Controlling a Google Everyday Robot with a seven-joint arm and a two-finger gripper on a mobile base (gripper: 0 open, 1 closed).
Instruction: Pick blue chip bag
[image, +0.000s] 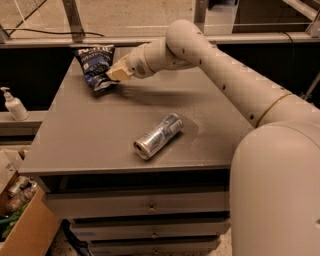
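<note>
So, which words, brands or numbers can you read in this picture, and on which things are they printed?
No text can be read here.
blue chip bag: white lettering near its top edge, too blurred to read.
can: no print can be made out.
pump bottle: no label can be made out.
The hand grips the bag's lower edge, above the far left part of the table.

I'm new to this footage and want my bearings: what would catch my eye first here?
The big pale arm reaches across from the right, its pincer clamped on the lower edge of a blue chip bag held up over the far left corner of the grey table. Next comes a silver can lying on its side near the table's front middle.
</note>
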